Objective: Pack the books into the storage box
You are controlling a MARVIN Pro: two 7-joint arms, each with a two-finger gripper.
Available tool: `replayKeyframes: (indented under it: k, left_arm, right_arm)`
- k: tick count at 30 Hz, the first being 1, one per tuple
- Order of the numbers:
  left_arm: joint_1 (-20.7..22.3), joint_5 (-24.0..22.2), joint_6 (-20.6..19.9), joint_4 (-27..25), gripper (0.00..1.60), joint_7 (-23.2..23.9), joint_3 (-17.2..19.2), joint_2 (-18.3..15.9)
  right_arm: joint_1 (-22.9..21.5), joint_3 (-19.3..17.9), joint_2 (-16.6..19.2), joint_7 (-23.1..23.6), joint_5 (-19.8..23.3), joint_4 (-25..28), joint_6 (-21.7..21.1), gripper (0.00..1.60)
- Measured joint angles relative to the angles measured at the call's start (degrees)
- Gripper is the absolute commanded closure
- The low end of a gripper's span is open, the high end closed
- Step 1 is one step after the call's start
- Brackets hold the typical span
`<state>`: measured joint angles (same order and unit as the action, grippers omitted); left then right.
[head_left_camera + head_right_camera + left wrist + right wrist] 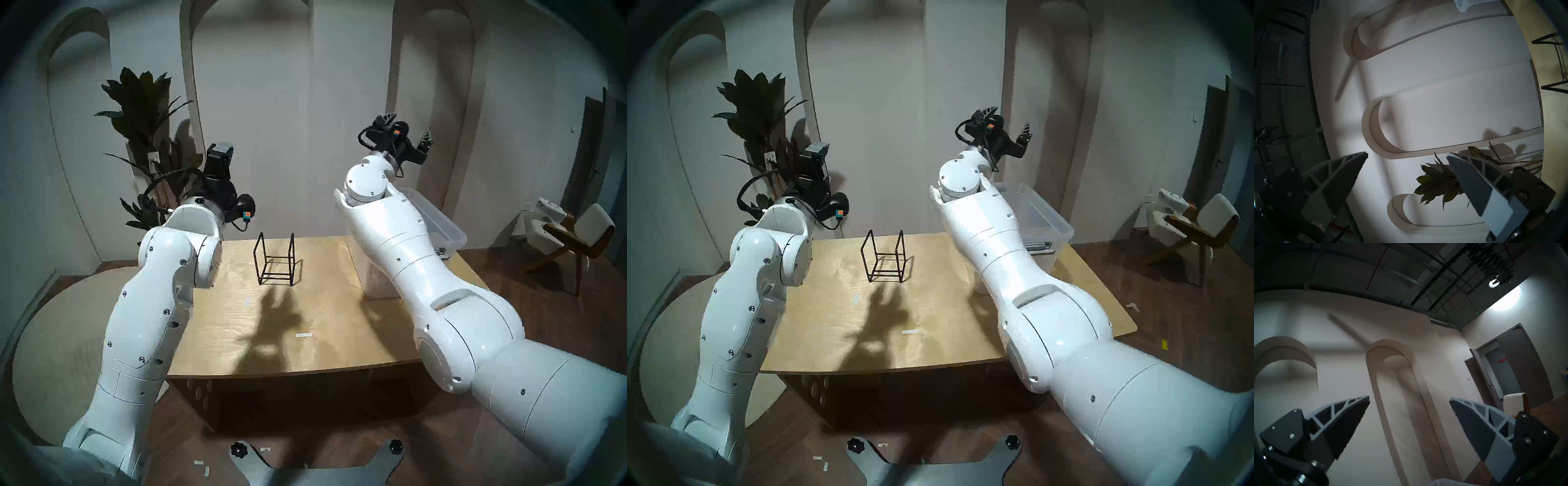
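Note:
The clear storage box (449, 232) stands at the table's back right, largely hidden behind my right forearm; it also shows in the head stereo right view (1052, 222). No books show on the table or in the rack. A grey shape (1037, 245) shows at the box's near end; I cannot tell whether it is a latch or a book. My left gripper (222, 151) is raised above the table's back left edge, open and empty (1407, 155). My right gripper (407, 127) is held high above the box, open and empty (1409, 398).
An empty black wire rack (274, 259) stands at the back left of the wooden table (322, 305). A potted plant (142, 101) is behind the left arm. A chair (576, 234) stands on the floor at the right. Small tape strips lie on the table.

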<state>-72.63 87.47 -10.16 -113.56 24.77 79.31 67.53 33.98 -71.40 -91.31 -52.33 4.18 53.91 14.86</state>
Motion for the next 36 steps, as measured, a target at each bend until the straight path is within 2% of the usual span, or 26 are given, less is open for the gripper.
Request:
replayKeyframes:
  k: [18,31,36]
  left_arm:
    - [0.48,0.17,0.83,0.88,0.0,-0.04,-1.18,0.47]
    - [3.97,-1.02,2.81,1.76,0.0,-0.06,-1.1,1.53]
    - [5.37,-1.88,3.74,2.2,0.0,-0.07,-2.2,2.2]
  right_arm:
    - [4.68,-7.11,11.65,4.47,-0.5,6.34,-5.85,0.0]
    - [8.14,-10.65,19.14,10.08,-0.36,10.7,-10.41,0.0]
    - [9.58,-11.37,21.49,13.41,0.01,12.5,-12.4,0.0]
